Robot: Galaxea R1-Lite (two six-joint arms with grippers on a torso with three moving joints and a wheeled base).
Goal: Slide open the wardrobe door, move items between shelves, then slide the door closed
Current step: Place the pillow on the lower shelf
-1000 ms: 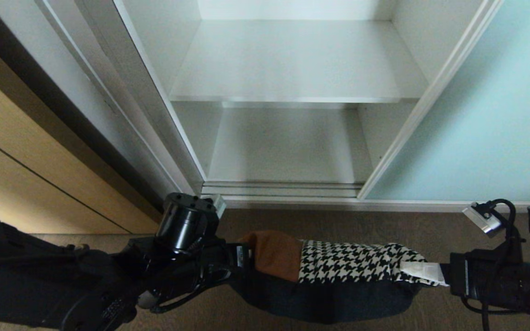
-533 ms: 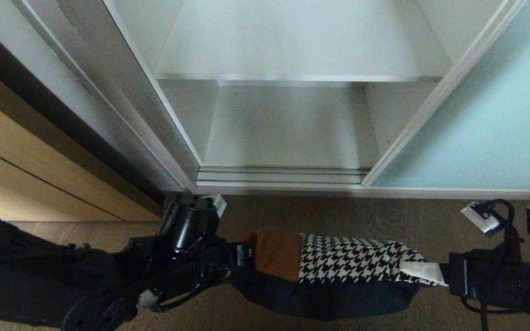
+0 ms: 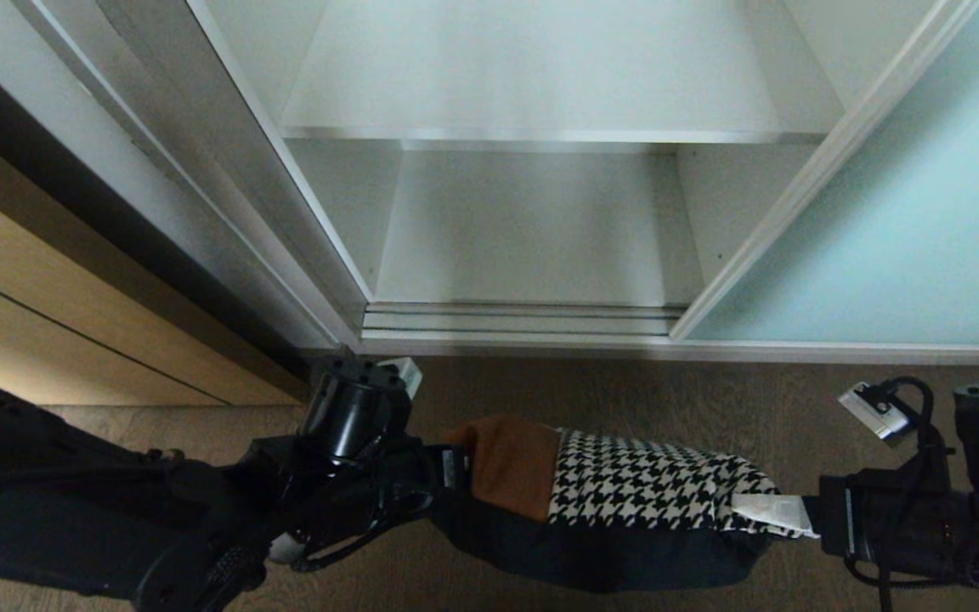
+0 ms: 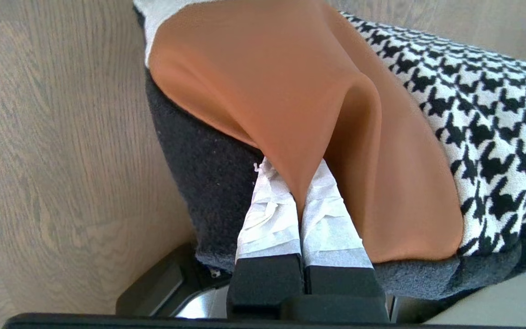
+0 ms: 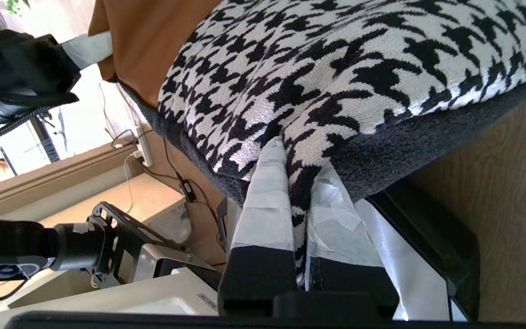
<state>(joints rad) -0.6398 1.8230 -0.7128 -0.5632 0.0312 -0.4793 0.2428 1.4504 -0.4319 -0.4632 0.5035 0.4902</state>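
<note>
Left gripper point(image 4: 300, 214): jaws pinched tight on a fold of the tan leather end of the bag point(image 3: 625, 493). Taped fingertips point(image 4: 272, 214) nearly touching, thin leather between. In head view the left gripper point(image 3: 455, 467) sits at about 7 o'clock, at the bag's left end.

Right gripper point(image 5: 297, 205): jaws clamped on the houndstooth edge, taped pads point(image 5: 267, 201) squeezing fabric plus a bit of the black underside. In head view the right gripper point(image 3: 783, 512) is at about 4 o'clock, at the bag's right end.

Bag hangs between the two grippers, slung level, black underside sagging. It is over the wood floor point(image 3: 668, 391), outside the wardrobe, in front of the bottom track point(image 3: 523, 319). Not touching any shelf.

Beyond it, toward 12 o'clock: lower shelf point(image 3: 532, 229) just behind the track, nothing seen on it. Upper shelf point(image 3: 532, 68) above, likewise nothing seen on the part in frame. Door point(image 3: 906, 221) is slid off to 2 o'clock, frosted blue-green glass, silver frame edge at the opening's right side. Light wood panel point(image 3: 73, 340) at 9 o'clock, not part of the job.

Progress, as a judgement: door opening done. Item move mid-way, since the bag is gripped and carried but not placed. Left: set the bag on a shelf, lower one looks nearest; let go with both grippers, pull arms out, slide the door shut. Roughly half done.
</note>
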